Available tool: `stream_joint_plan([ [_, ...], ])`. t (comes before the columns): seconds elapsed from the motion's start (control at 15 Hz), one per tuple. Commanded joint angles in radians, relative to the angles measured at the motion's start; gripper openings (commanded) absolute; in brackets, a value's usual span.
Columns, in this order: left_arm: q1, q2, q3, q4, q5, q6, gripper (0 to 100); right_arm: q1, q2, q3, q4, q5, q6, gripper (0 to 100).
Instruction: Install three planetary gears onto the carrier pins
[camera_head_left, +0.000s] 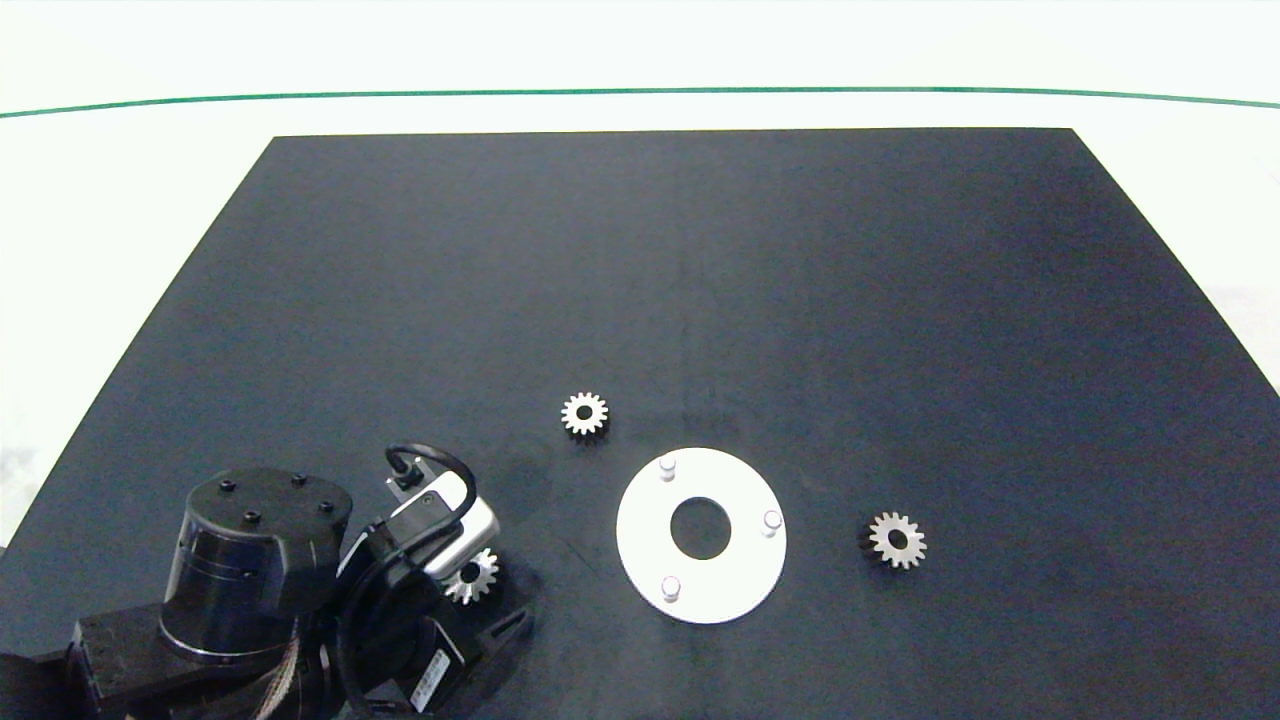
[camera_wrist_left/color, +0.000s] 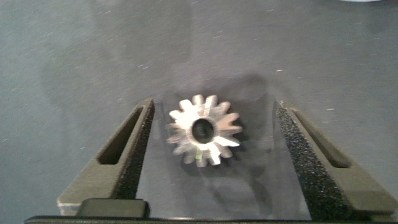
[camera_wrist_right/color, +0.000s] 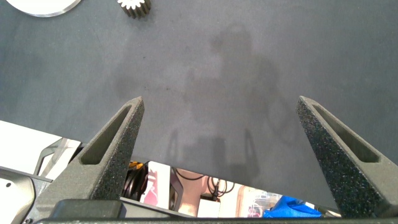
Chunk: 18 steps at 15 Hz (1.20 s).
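A white ring-shaped disc lies on the black mat with three whitish carrier pins standing in a triangle, all bare. Three silvery planetary gears lie flat on the mat: one behind the disc to its left, one to its right, one to its left under the left wrist. In the left wrist view that gear sits between the fingers of my left gripper, which is open, with gaps on both sides. My right gripper is open and holds nothing, out of the head view.
The black mat covers most of the white table, with a green line along the far side. The right wrist view shows the mat's near edge, a gear and a sliver of the disc.
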Motion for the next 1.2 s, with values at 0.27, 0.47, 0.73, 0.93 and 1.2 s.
stream_joint_plan([
  [0.27,0.006,-0.002,0.003,-0.005,0.0,0.005,66,0.0,-0.006,0.004,0.002,0.0,-0.001,100],
  [0.47,0.009,-0.005,0.011,-0.003,0.002,0.006,60,0.0,-0.006,0.004,0.002,0.0,-0.001,100],
  [0.73,0.009,-0.001,0.009,-0.007,0.003,0.006,53,0.0,-0.01,0.004,0.002,-0.001,-0.001,100],
  [0.93,0.012,-0.004,0.011,-0.007,0.003,0.008,47,0.0,-0.01,0.004,0.002,0.0,-0.001,100],
  [1.2,0.011,-0.002,0.009,-0.008,0.005,0.008,38,0.0,-0.012,0.004,0.002,-0.001,-0.001,100],
])
